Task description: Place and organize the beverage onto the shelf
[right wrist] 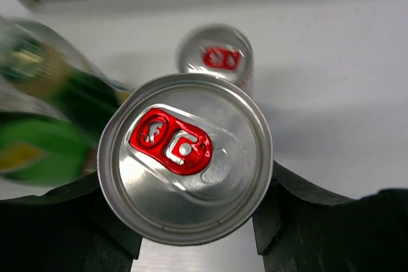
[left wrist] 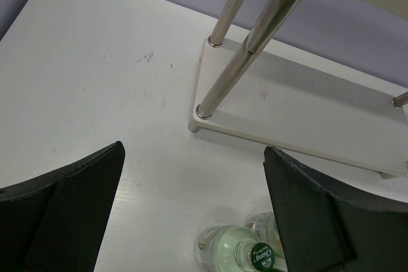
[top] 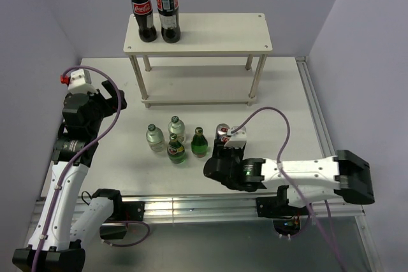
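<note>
The cream two-tier shelf [top: 210,33] stands at the back; its lower board [left wrist: 299,116] shows in the left wrist view. Two clear bottles [top: 155,137] and two green bottles [top: 199,143] stand on the table in front of it. My right gripper [top: 222,150] is shut on a silver-topped can [right wrist: 185,157] with a red tab. The second can [top: 222,131] stands just beyond it, and also shows in the right wrist view [right wrist: 215,55]. My left gripper [top: 105,103] is open and empty, hovering left of the shelf, with a clear bottle [left wrist: 223,250] below its fingers [left wrist: 325,214].
Two tall cola bottles [top: 156,11] stand on the left end of the shelf's top board. Purple-grey walls close in the back and both sides. A metal rail [top: 191,205] runs along the near table edge.
</note>
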Controlling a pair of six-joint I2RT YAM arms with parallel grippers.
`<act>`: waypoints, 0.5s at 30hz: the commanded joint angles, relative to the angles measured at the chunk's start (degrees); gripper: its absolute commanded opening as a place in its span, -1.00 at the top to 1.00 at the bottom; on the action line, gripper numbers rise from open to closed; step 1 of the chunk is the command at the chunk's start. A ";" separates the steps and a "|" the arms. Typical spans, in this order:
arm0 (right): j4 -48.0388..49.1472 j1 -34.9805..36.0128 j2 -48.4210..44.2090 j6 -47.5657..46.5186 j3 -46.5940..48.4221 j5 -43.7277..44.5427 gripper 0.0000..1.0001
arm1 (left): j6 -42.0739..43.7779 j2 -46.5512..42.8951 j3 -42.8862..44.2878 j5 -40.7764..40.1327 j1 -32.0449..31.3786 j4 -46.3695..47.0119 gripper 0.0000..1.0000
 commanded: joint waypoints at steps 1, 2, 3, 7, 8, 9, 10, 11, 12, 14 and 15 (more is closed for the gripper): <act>-17.34 2.17 -9.76 4.83 12.09 8.29 1.00 | 0.69 -0.32 0.54 -0.17 0.27 0.62 -0.94; -17.63 2.17 -11.10 0.46 13.94 8.64 1.00 | 0.77 -0.23 0.54 -0.17 0.27 0.62 -0.94; -17.19 2.08 -12.07 -2.71 17.61 8.73 1.00 | 0.77 -0.32 0.54 -0.17 0.35 0.62 -0.94; -7.32 0.77 -14.01 -20.98 27.56 9.70 1.00 | 0.77 -0.49 0.54 -0.52 0.36 0.54 -0.94; -4.13 -0.10 -13.84 -30.33 29.23 8.92 1.00 | 0.77 -0.41 0.54 -0.60 0.36 0.45 -0.94; -0.61 -2.55 -12.79 -35.13 32.56 5.78 1.00 | 0.86 -0.41 0.54 -0.78 0.36 0.45 -0.94; 3.51 -4.14 -11.82 -41.61 34.68 3.57 1.00 | 0.69 -0.41 0.45 -1.04 0.36 0.45 -0.94; 3.38 -6.07 -10.51 -43.07 40.62 1.46 1.00 | 0.77 -0.41 0.45 -1.31 0.36 0.36 -0.94; 3.03 -8.26 -7.36 -44.39 43.63 -3.26 1.00 | 0.77 -0.41 0.36 -1.40 0.36 0.45 -0.94; 1.80 -14.94 -3.92 -47.64 53.44 -9.25 1.00 | 0.86 -0.23 0.36 -1.66 0.36 0.45 -0.94; 0.84 -17.14 0.01 -48.26 56.90 -11.63 1.00 | 0.86 -0.14 0.27 -1.66 0.36 0.45 -0.94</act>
